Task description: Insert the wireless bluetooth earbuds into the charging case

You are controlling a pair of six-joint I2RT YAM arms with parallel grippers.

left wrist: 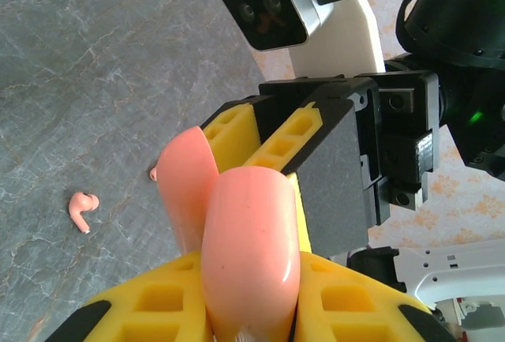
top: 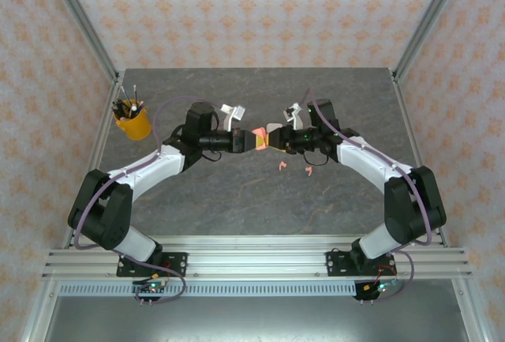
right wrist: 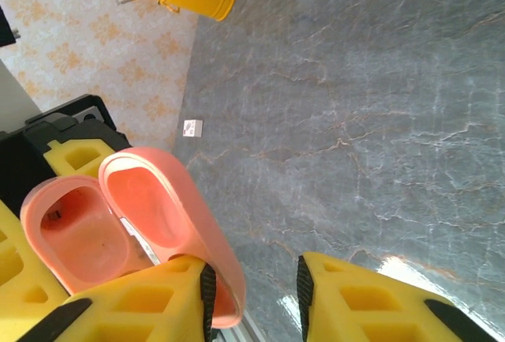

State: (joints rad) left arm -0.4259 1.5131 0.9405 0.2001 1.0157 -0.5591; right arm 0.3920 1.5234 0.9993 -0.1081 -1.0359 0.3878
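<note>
My left gripper (top: 251, 139) is shut on the body of a coral-pink charging case (left wrist: 252, 247), held above the table's middle. The case's lid (right wrist: 158, 200) stands open, and the hollow body (right wrist: 75, 235) faces the right wrist camera. My right gripper (right wrist: 252, 295) is open around the lid's edge. The lid rests against its left pad, and a gap separates it from the right pad. Two coral-pink earbuds (top: 281, 167) (top: 309, 170) lie on the table just in front of the grippers. Both earbuds show in the left wrist view, one mostly hidden by the case.
A yellow cup of pens (top: 132, 125) stands at the far left. The arms' two white camera mounts sit behind the grippers. The grey marbled table (top: 237, 200) is bare in front, with walls on three sides.
</note>
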